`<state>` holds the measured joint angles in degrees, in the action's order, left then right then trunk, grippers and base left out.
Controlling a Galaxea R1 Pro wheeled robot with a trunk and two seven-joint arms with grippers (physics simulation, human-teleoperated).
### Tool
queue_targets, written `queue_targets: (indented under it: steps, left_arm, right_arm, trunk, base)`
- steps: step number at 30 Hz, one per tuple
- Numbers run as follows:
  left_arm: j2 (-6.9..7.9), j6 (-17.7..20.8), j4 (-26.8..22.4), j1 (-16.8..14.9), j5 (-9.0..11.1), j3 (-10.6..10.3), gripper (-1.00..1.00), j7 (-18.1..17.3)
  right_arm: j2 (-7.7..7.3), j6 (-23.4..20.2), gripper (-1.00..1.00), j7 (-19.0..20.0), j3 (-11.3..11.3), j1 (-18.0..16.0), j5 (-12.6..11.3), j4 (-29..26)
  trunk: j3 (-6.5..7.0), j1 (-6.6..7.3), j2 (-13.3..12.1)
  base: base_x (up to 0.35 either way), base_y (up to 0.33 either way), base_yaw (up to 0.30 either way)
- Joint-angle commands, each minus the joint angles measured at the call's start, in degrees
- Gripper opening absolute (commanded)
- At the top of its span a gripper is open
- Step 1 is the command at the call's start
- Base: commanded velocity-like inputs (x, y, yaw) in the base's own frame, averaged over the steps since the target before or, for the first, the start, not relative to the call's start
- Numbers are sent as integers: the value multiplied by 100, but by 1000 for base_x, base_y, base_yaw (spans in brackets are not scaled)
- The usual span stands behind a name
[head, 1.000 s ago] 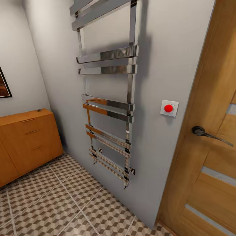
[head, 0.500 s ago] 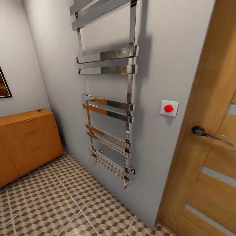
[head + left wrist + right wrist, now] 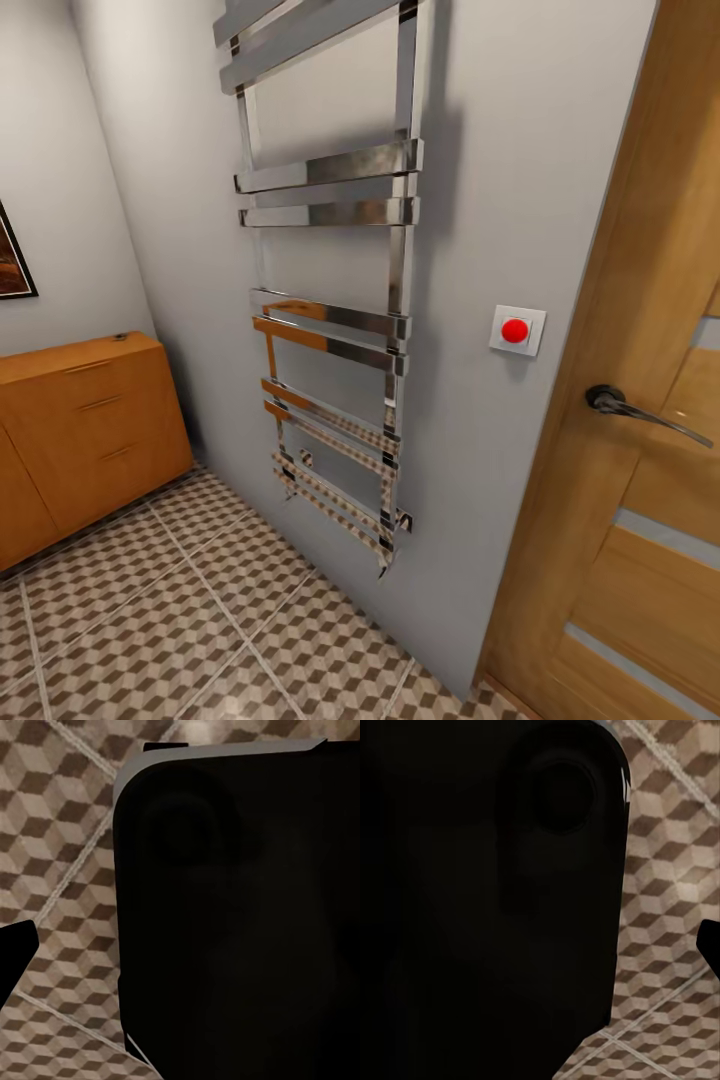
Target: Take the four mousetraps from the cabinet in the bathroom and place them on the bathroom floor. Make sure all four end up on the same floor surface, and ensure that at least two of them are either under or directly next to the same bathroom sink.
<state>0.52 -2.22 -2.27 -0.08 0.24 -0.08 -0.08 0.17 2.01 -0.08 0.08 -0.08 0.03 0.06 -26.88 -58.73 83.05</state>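
The cabinet [image 3: 85, 430] stands well apart from either tool, whose jaw state I cannot tell. Risk: turning toward it, the base may clip the towel rail [image 3: 330, 300] or door [image 3: 640, 400].

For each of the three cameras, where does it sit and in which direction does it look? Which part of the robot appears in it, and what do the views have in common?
Head view: on the robot's head, facing a grey wall with a chrome towel rail, the cabinet at left, a wooden door at right; no robot part.
Left wrist view: near the left gripper, looking down at the bathroom floor; a dark robot body part blocks most.
Right wrist view: near the right gripper, looking down at the floor; a dark robot part blocks most.
Shared: the cube-patterned tiles.
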Motion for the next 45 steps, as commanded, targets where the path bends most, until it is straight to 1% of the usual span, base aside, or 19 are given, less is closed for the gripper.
queue_targets:
  steps: [1,11,16,45]
  left_arm:
    - [0,-15,-1,-1,2,-1,100,-1]
    - [1,-16,-1,0,3,-1,100,-1]
    - [1,-16,-1,0,3,-1,100,-1]
    - [1,-16,-2,0,3,-1,100,-1]
  right_arm:
    - [0,23,100,-1,2,-1,0,1]
    - [0,61,100,-1,-19,-1,-36,3]
    - [1,117,100,26,-7,-1,-24,3]
    - [1,165,100,-1,-18,-1,-39,1]
  trunk:
    - [-5,0,2]
    - [-5,0,2]
    - [-5,0,2]
    - [-5,0,2]
  base:
    - [0,0,68]
    - [0,0,28]
    - [0,0,141]
    - [0,0,268]
